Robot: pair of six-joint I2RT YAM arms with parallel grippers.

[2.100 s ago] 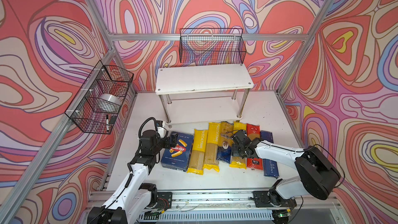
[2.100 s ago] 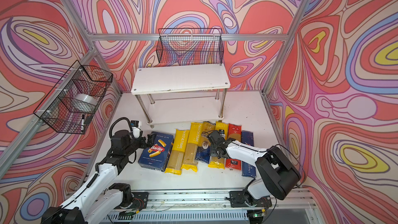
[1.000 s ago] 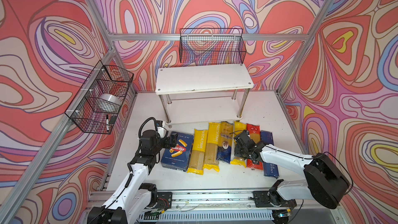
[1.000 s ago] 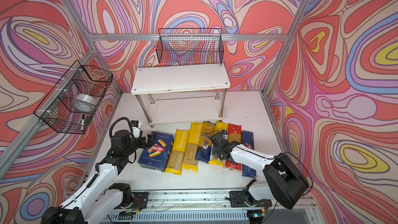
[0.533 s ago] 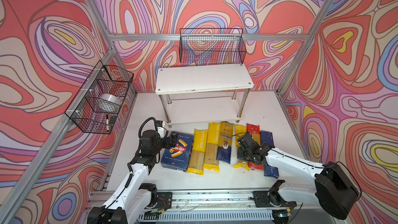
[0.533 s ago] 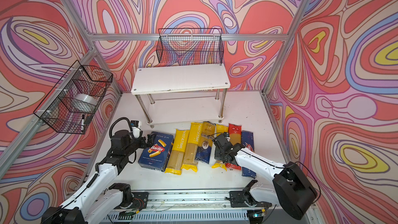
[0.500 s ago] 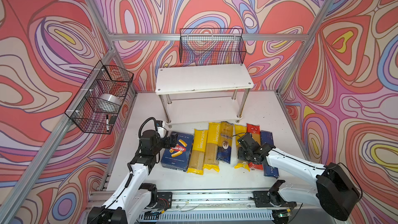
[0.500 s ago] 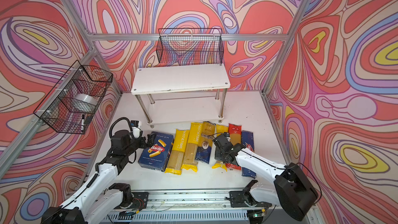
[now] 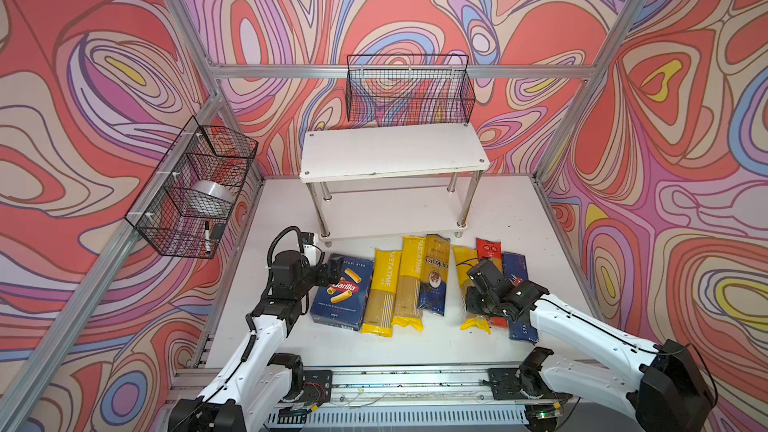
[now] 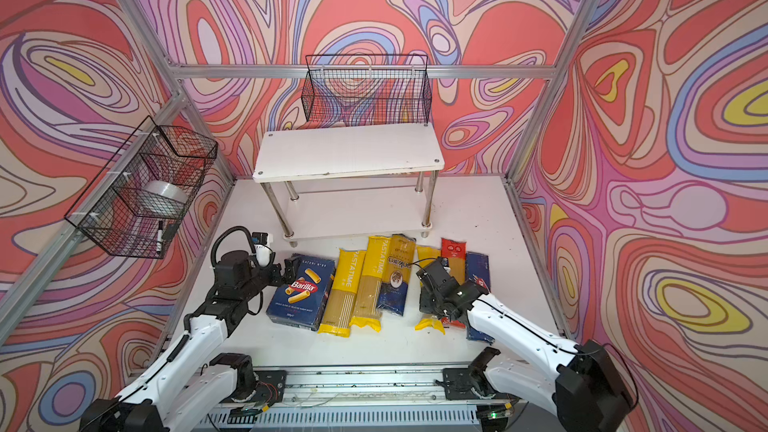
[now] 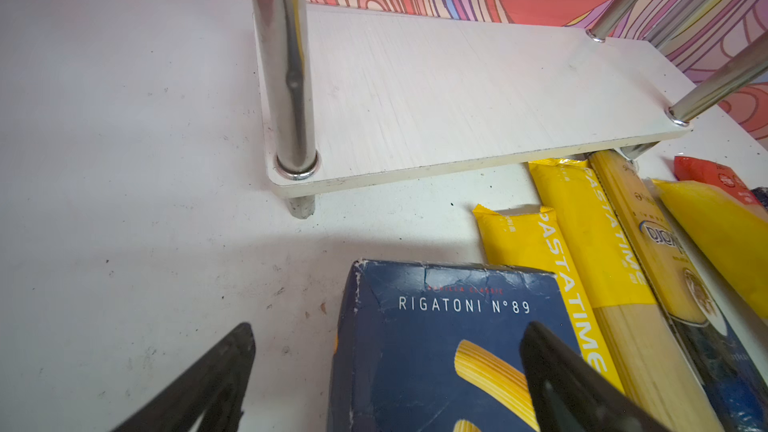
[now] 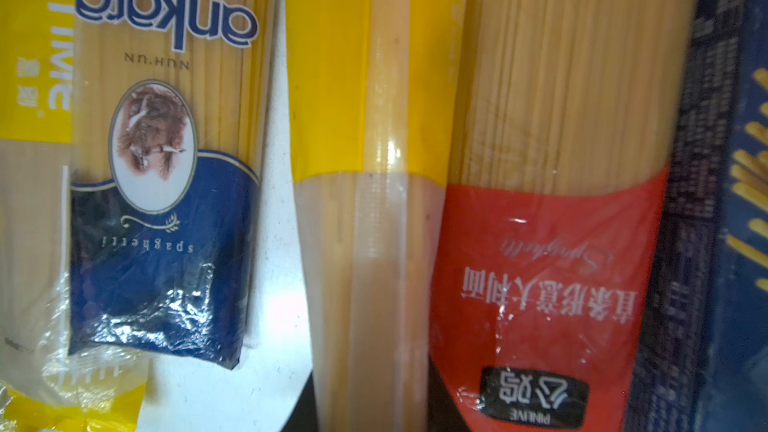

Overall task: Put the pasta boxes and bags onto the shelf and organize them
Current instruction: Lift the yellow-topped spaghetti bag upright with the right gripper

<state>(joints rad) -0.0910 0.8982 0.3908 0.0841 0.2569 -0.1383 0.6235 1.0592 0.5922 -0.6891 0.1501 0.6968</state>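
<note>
Right gripper (image 9: 478, 312) pinching yellow-and-clear spaghetti pack (image 12: 374, 118): solid yellow end, clear window, glossy centre seam, lying against red-and-clear spaghetti pack (image 12: 540, 263).

Bright even light w/ soft shadows; glare on shelf leg (image 11: 291, 56); right wrist view blurry at edges
</note>
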